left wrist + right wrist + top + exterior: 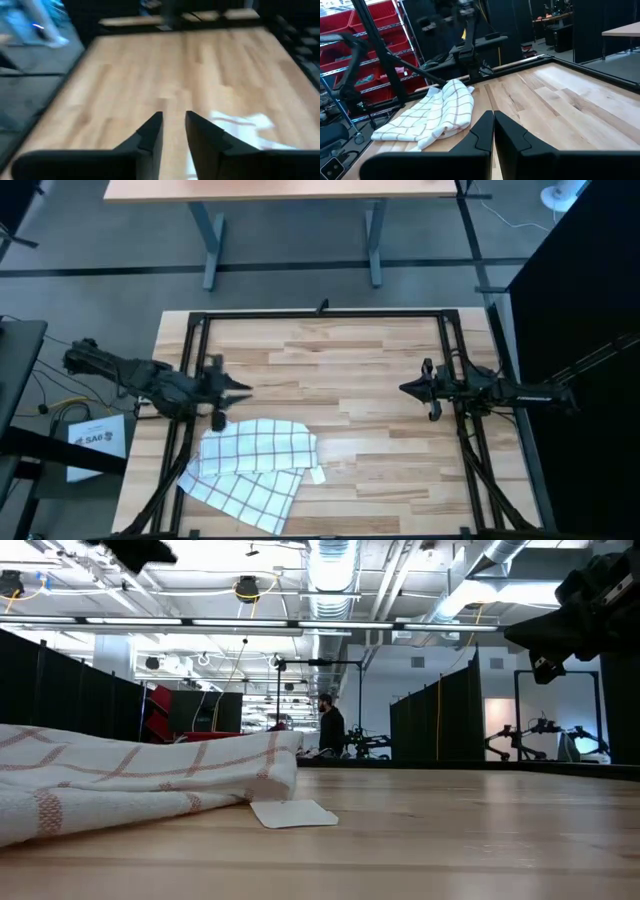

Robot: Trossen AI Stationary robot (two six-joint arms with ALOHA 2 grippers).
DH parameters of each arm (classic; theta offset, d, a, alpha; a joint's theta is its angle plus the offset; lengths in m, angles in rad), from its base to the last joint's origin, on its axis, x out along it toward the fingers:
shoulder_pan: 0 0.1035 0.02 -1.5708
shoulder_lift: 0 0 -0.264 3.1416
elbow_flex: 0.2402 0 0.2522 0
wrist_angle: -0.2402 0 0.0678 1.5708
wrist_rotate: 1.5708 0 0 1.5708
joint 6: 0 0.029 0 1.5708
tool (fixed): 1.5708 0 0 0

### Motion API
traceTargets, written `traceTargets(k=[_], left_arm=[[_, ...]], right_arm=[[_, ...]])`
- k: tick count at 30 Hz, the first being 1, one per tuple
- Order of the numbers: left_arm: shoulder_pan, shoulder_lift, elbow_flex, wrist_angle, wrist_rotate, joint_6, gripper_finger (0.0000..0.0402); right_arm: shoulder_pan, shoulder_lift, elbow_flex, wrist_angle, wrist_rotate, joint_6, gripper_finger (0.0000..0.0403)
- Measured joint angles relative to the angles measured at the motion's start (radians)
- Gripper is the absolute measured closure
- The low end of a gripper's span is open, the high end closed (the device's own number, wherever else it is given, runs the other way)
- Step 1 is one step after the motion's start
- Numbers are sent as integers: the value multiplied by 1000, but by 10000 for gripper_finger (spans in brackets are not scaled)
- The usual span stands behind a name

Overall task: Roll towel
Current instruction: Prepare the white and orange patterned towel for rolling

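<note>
Wood table (380,370) mostly bare. Left gripper (240,389) hovered high above table, beyond towel's far edge, fingers slightly parted, holding nothing. Towel (255,465) lay loosely folded at table's front-left, tag (317,475) at its right edge. Right gripper (405,389) well apart from towel, fingers closed, empty.

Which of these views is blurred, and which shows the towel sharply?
The left wrist view is smeared, so the towel beyond the left hand is only a pale patch; the high view shows its grid clearly, and the right wrist view too.
</note>
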State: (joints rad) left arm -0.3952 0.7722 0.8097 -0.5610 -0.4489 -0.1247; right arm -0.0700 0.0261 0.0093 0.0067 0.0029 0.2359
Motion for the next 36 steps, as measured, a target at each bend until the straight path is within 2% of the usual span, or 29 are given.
traceTargets(k=[2, 4, 7, 9, 16, 19, 23, 29, 33, 36], left_arm=[[-34, 147, 113, -74, 84, 7, 310], [-83, 286, 223, -215, 149, -4, 301], [-161, 454, 350, -455, 204, -132, 298], [-216, 526, 389, -548, 239, -243, 298], [-461, 636, 397, -517, 263, -785, 297], [-564, 694, 397, -508, 263, -960, 297], [-632, 799, 398, -540, 258, -1062, 297], [-637, 945, 397, -638, 196, -1116, 297], [-635, 984, 360, -521, 188, -1130, 297], [-630, 987, 298, -453, 190, -1198, 297]], right_arm=[[0, 0, 0, 0, 0, 1, 401], [0, 0, 0, 1, 0, 1, 401], [2, 0, 0, 1, 0, 59, 401], [4, 0, 0, 2, 0, 118, 401], [-12, 0, 0, 23, -1, 191, 401], [-21, 0, 0, 22, -2, 243, 401], [-41, 0, 0, 4, -4, 244, 401], [-63, 1, 0, 0, -4, 246, 401], [-64, 1, 0, -1, -4, 246, 401], [-64, 1, 0, -2, -4, 243, 401]])
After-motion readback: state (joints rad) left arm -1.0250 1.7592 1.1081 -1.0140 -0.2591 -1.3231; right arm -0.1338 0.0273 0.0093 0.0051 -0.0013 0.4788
